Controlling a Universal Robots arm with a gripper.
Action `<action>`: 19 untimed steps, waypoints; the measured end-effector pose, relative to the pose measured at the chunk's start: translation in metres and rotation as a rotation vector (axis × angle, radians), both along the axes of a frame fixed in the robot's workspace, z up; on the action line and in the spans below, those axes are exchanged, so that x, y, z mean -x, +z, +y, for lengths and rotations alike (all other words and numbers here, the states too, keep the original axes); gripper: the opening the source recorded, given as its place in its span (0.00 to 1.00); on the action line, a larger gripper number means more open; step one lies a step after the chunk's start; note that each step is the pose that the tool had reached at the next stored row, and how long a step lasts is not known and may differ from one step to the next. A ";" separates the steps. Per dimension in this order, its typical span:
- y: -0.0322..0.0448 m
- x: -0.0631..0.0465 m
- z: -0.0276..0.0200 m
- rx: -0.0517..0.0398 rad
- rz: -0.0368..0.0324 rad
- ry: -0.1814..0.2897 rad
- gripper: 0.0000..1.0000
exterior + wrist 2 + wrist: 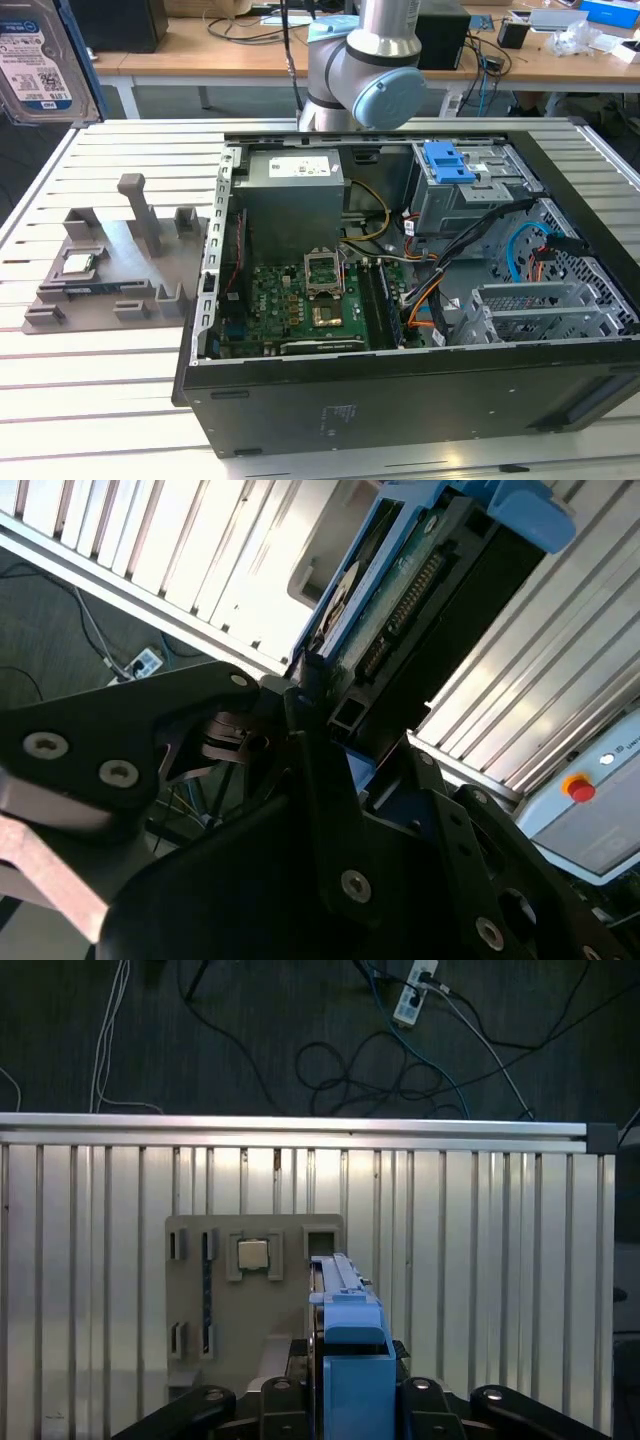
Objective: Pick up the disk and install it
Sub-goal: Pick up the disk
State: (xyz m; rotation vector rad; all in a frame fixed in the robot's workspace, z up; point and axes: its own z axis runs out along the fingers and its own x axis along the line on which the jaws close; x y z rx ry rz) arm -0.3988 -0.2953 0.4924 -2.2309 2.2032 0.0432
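The disk (30,55), silver with a white-and-blue label and a blue caddy frame, hangs in the air at the top of the exterior view's left, well above the slatted table. In both wrist views it stands edge-on between the dark fingers: its circuit-board side and blue caddy (400,590) in the second wrist view, its blue caddy edge (345,1330) in the first wrist view. My gripper (350,1392) is shut on the disk, the jaws pressing on its two flat sides (320,720). Below the held disk lies the grey fixture (250,1300).
The open computer case (400,390) lies on the table in the exterior view's right half, with a grey drive cage and blue bracket (450,160) at its back. The grey fixture (110,270) holds a small CPU chip (80,263). The arm's base (360,60) stands behind the case.
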 end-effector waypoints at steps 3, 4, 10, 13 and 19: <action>0.0056 0.000 0.0000 0.0000 0.0001 0.000 0.37; 0.0072 0.000 0.0000 0.0000 0.0000 0.000 0.37; 0.0238 0.000 0.0000 0.0000 0.0000 0.000 0.37; 0.0301 0.000 0.0000 0.0000 0.0000 0.000 0.37; 0.0447 0.000 0.0000 0.0000 0.0000 0.000 0.37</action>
